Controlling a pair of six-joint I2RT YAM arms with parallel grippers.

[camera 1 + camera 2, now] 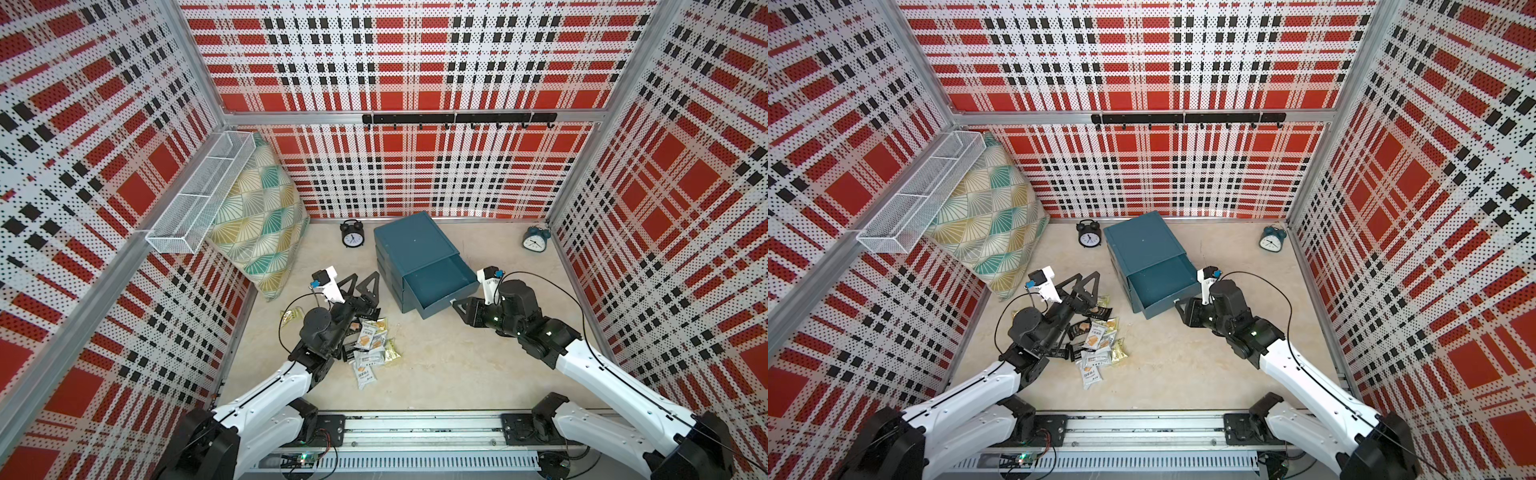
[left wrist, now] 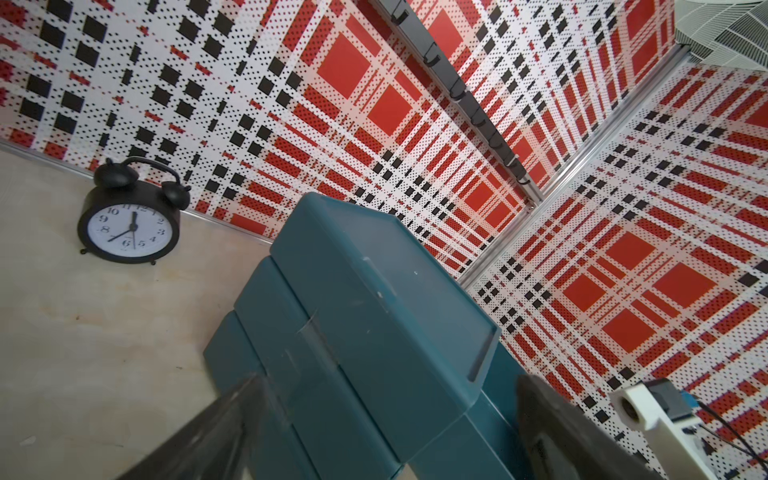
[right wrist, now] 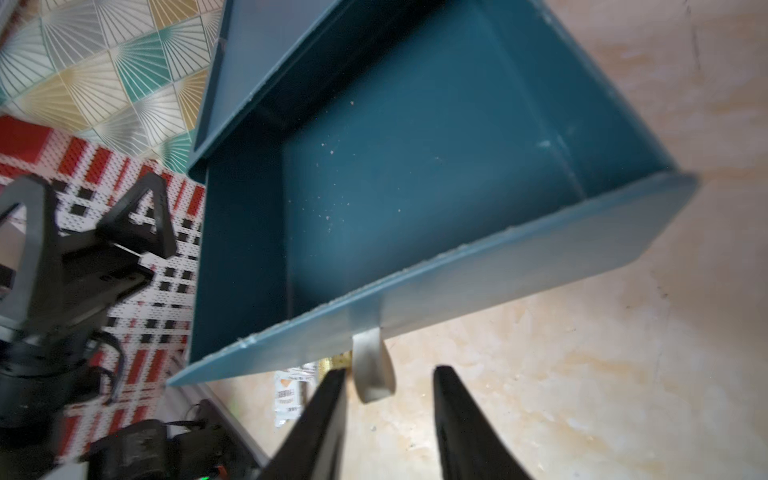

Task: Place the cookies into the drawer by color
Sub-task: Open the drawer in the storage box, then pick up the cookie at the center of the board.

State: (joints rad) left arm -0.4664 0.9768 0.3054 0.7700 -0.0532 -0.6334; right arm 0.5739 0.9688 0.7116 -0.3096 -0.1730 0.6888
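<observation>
Cookies (image 1: 370, 340) are lying at 7 o'clock from the open blue drawer (image 1: 440, 282). Right pincer (image 3: 390, 374) is sitting loose around its white tab (image 3: 370, 374); left pincer (image 1: 362, 277) is gaping wide.

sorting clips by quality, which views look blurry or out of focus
Right wrist view: drawer front sharp, white tab slightly soft. Left wrist view: left gripper fingers out of focus, black clock crisp. Both top views: sharp, evenly lit.

The dark teal plastic three-drawer cabinet (image 1: 415, 245) blocks the middle of the beige worktop (image 1: 449, 365). Its top drawer (image 1: 436, 282) juts forward, open from above. The right hand (image 1: 457, 305), fingers apart, crowds the drawer's front. Bare worktop lies wide between that arm and the heap of small wrapped cookie packets (image 1: 370, 340), over which the left hand (image 1: 364, 276) hangs spread.
</observation>
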